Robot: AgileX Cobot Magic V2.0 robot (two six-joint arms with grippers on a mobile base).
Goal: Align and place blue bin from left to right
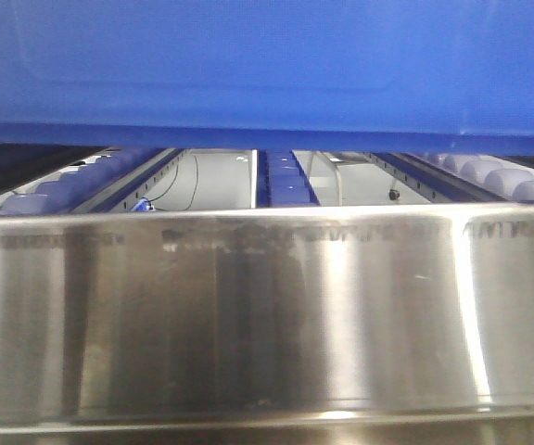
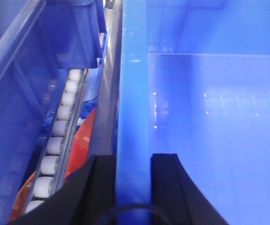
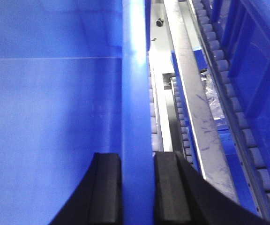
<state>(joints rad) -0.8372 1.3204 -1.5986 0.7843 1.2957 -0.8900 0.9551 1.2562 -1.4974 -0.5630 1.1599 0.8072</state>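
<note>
Closest in, the left gripper (image 2: 132, 164) straddles the left wall of the blue bin (image 2: 132, 79), its black jaws pinching the rim from outside and inside. The right gripper (image 3: 137, 161) does the same on the opposite wall, jaws pressed to both faces. From the front, beyond the steel panel (image 1: 267, 315), the bin's underside appears to hang just above the roller lanes (image 1: 489, 171), so the step in hand looks like the two-armed carry, with the bin held between the arms and not yet set down. An orange packet (image 2: 81, 140) lies below the rollers beside the left wall. Farther out, neighbouring bins (image 3: 261, 56) stand along the outer lanes on either side. The next move likely calls for both arms travelling together at one height, keeping the bin level and square to the lanes. It should then be lowered between its neighbours without clipping their walls before either grip loosens.
</note>
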